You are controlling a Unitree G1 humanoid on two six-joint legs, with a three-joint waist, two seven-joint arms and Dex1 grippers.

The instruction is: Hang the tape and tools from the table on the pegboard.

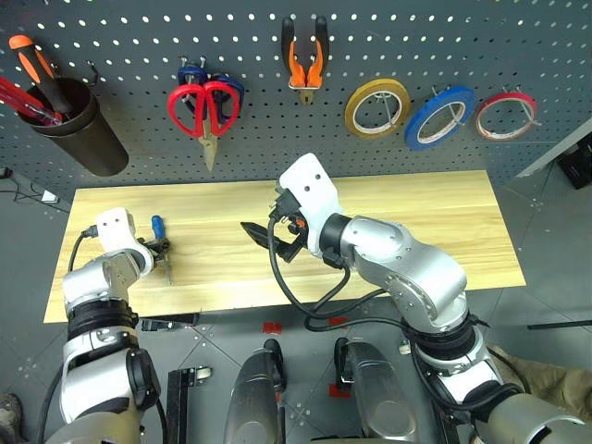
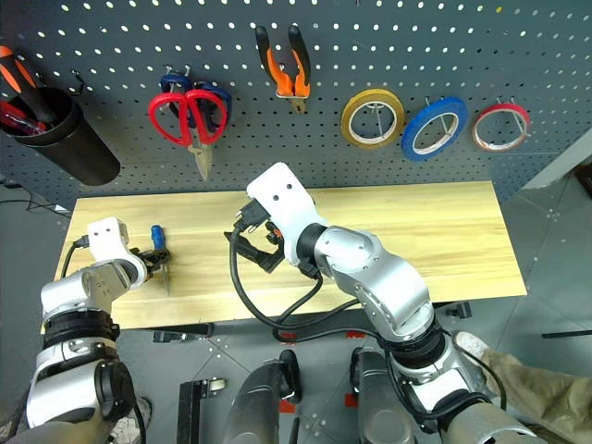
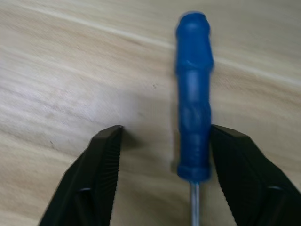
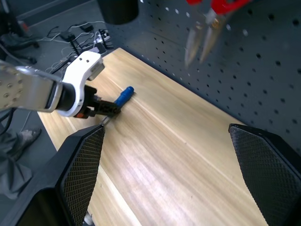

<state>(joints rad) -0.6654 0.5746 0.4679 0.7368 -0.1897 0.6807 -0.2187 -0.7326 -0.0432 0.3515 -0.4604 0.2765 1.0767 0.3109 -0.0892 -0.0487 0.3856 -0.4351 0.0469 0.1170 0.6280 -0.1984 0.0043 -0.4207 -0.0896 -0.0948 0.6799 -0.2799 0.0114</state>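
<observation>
Screwdriver (image 3: pixel 193 117), the small blue-handled one, lay flat on the table (image 1: pixel 416 231) toward its left end, steel shaft pointing at the front edge. The left gripper (image 3: pixel 162 162) sat low over it, its two black fingers (image 3: pixel 101 172) parted and straddling the lower handle; one finger was touching or just beside the handle, the other stood apart from it, so nothing was yet clamped. The right gripper (image 1: pixel 273 236) hung above the middle of the table, fingers spread wide and empty. On the pegboard (image 1: pixel 518 46) behind the table hung the red-handled scissors (image 1: pixel 204 111), the orange-and-black pliers (image 1: pixel 305 60) and the blue tape (image 1: pixel 439 117), which sat between a yellow ring (image 1: pixel 377 107) and a red ring (image 1: pixel 506 116). A black cup (image 1: pixel 79 129) was mounted at the pegboard's left end.
</observation>
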